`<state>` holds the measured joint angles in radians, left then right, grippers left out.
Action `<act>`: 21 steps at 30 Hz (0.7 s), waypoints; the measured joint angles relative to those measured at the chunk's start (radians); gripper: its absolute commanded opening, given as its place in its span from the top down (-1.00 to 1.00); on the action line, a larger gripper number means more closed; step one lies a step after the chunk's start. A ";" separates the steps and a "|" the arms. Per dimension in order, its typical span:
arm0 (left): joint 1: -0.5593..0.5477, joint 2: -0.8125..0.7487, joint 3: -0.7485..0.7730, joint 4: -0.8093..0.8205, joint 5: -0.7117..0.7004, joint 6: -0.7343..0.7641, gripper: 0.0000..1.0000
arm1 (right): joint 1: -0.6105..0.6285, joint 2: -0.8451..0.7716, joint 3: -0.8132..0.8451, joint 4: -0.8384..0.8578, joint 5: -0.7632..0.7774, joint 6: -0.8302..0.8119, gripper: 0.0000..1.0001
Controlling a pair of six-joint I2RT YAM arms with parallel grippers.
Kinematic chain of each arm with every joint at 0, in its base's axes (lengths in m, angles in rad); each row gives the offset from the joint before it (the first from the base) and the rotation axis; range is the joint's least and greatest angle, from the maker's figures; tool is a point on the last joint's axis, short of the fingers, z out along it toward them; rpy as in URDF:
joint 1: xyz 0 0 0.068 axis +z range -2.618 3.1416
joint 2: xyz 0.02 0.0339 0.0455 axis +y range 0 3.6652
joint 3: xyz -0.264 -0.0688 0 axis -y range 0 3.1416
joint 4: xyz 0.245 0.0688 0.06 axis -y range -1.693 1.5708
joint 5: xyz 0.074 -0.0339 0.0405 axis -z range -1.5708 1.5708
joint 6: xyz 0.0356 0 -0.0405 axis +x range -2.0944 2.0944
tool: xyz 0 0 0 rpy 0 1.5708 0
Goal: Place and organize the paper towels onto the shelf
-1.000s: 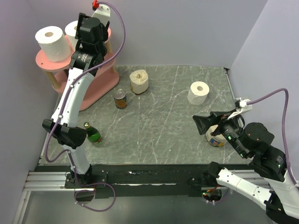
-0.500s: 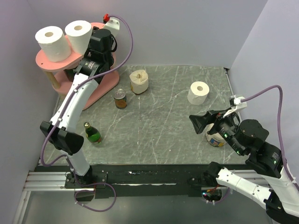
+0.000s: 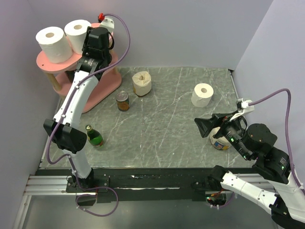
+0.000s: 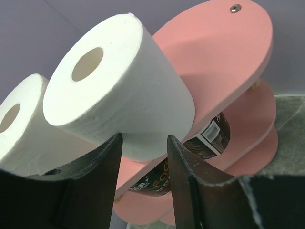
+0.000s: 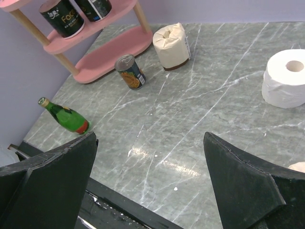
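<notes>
White shelf rolls [image 3: 50,43], two, upright on shelf [image 3: 47,65] top; left gripper [image 4: 143,143] half open, empty, beside them; right gripper [image 5: 150,136] wide, empty. I judge placement finishing; next, back off, fetch table roll [image 3: 202,94]

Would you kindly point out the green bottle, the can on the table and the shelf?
green bottle [image 3: 96,139]: top external view, its body.
can [image 3: 123,103]: top external view, its side.
shelf [image 4: 224,43]: left wrist view, top board.

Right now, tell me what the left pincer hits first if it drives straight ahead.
The nearer paper towel roll on the shelf's top board: it sits dead ahead of the left pincer, apparently just beyond its fingertips, though depth is unclear.
</notes>
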<state>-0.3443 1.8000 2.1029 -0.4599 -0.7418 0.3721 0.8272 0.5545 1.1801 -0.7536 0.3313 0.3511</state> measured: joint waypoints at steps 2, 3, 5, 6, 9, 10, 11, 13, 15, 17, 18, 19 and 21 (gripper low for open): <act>0.007 0.004 0.002 0.005 -0.002 0.003 0.01 | 0.000 0.000 0.000 -0.001 0.000 0.000 -0.99; 0.010 0.007 0.003 0.008 -0.006 0.005 0.00 | 0.000 0.000 0.000 -0.001 0.000 0.000 -0.99; 0.015 0.018 0.012 0.014 -0.017 0.010 0.00 | 0.000 0.000 0.000 -0.001 0.000 0.000 -0.99; 0.018 0.027 0.021 0.015 -0.023 0.012 -0.01 | 0.000 0.000 0.000 -0.001 0.000 0.000 -0.99; 0.027 0.049 0.041 0.025 -0.026 0.013 -0.02 | 0.000 0.000 0.000 -0.001 0.001 0.000 -0.99; 0.030 0.051 0.041 0.029 -0.026 0.012 -0.02 | 0.000 0.000 0.000 -0.001 0.001 0.000 -0.99; 0.034 0.055 0.041 0.030 -0.026 0.012 -0.02 | 0.000 0.000 0.000 -0.001 0.001 0.000 -0.99; 0.043 0.063 0.048 0.029 -0.026 0.012 -0.02 | 0.000 0.000 0.000 -0.001 0.001 0.000 -0.99; 0.053 0.072 0.060 0.029 -0.025 0.011 -0.02 | 0.000 0.000 0.000 -0.001 0.002 0.000 -0.99; 0.060 0.080 0.069 0.028 -0.023 0.011 -0.03 | 0.000 0.000 0.000 -0.001 0.002 0.000 -0.99; 0.063 0.084 0.074 0.027 -0.020 0.008 -0.03 | 0.000 0.000 0.000 -0.001 0.002 0.000 -0.99; 0.065 0.085 0.077 0.024 -0.015 0.005 -0.04 | 0.000 0.000 0.000 -0.001 0.002 0.000 -0.99; 0.068 0.087 0.084 0.017 -0.001 -0.002 -0.06 | 0.000 0.000 0.000 -0.001 0.002 0.000 -0.99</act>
<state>-0.2768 1.8870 2.1872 -0.4431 -0.7429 0.3698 0.8272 0.5545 1.1801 -0.7544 0.3336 0.3511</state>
